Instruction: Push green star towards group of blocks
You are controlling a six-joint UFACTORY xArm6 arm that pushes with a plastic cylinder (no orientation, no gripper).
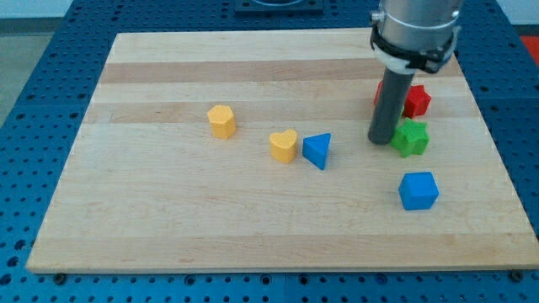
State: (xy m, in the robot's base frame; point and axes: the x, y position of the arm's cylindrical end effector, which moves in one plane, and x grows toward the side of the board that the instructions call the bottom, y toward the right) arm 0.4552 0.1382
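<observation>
The green star lies at the view's right side of the wooden board. My tip rests on the board just left of the green star, touching or nearly touching it. A red block, shape partly hidden by the rod, sits right above the green star. A blue cube lies below the star. A blue triangular block and a yellow heart sit together near the middle. A yellow hexagonal block lies further left.
The board lies on a blue perforated table. The arm's grey body comes down from the view's top right and hides part of the red block.
</observation>
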